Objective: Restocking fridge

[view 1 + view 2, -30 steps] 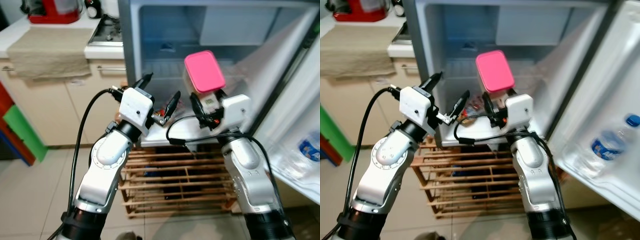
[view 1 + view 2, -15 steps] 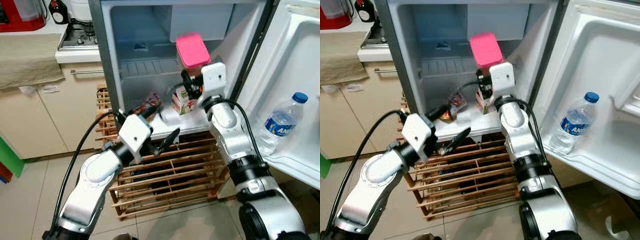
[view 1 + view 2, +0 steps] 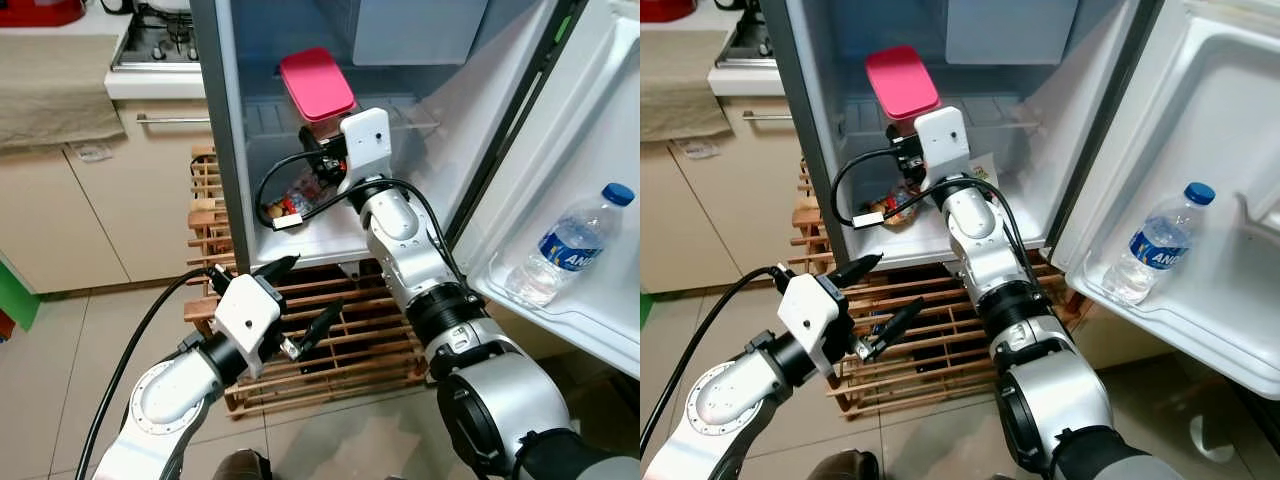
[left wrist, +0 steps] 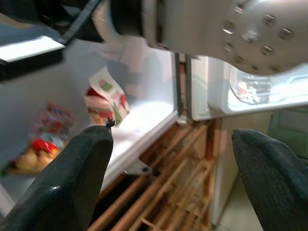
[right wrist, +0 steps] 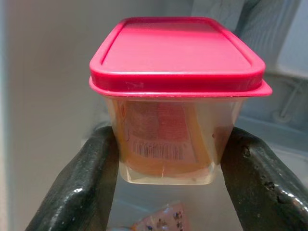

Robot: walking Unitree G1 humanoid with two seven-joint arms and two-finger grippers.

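A clear plastic container with a pink lid (image 3: 316,83) is held up inside the open fridge, above the lower shelf (image 3: 335,238). My right gripper (image 5: 168,185) is shut on the container (image 5: 168,139), one black finger (image 5: 79,192) on each side wall. A label shows through its wall. My left gripper (image 3: 316,284) hangs open and empty below the fridge's front edge, in front of the wooden rack (image 3: 375,335). On the shelf lie a colourful snack packet (image 3: 285,205) and a small red and green carton (image 4: 106,100).
The fridge door (image 3: 1230,150) stands open on the right with a water bottle (image 3: 1157,245) in its pocket. A cream kitchen cabinet (image 3: 100,210) with a stove (image 3: 160,50) on top stands to the left of the fridge. Tiled floor (image 3: 60,380) lies below.
My right gripper has carried the pink-lidded container further into the fridge and toward its left wall. My left gripper has dropped below the shelf. The camera view has also shifted.
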